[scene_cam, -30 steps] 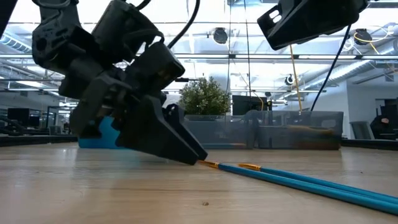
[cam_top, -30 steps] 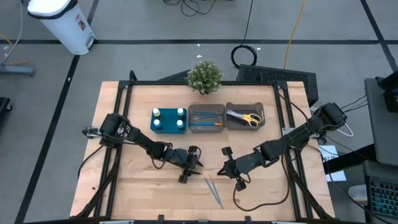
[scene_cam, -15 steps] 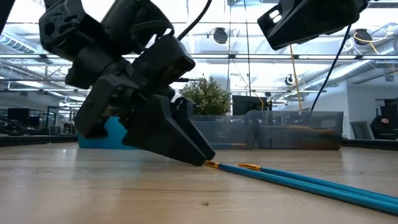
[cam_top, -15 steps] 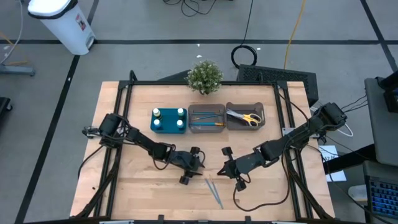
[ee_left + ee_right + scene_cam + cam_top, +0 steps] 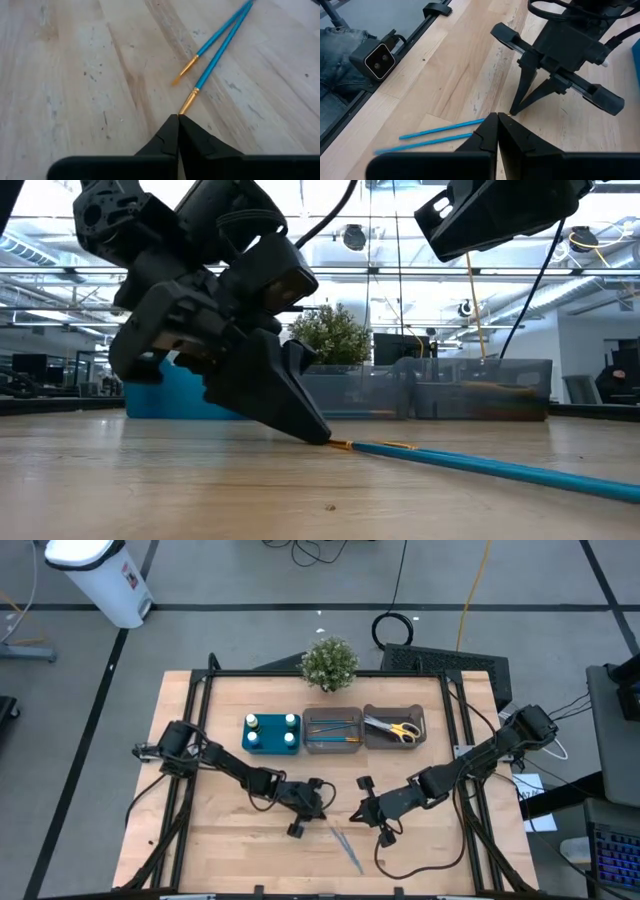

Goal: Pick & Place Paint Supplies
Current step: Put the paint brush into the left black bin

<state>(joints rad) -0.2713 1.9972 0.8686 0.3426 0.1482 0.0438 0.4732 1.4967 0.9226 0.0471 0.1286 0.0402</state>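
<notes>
Lower centre of high view: two blue brushes [image 5: 345, 846] on bench [image 5: 240, 850]; left fingers [image 5: 322, 814] clenched at one brush tip, right fingers [image 5: 357, 815] clenched empty. Farther up: teal tray [image 5: 271, 734] with bottles [image 5: 253, 724], middle bin [image 5: 333, 730] with brushes, right bin [image 5: 394, 727] with scissors [image 5: 399, 728].

- The bristle tip of one blue brush [image 5: 212, 65] is disappearing behind the left gripper [image 5: 178, 118], so contact is staying unclear.
- Both brushes are running off the upper right of the left wrist frame.
- The grey bins' [image 5: 430, 388] contents are blurring at mid-right in the low frame.
</notes>
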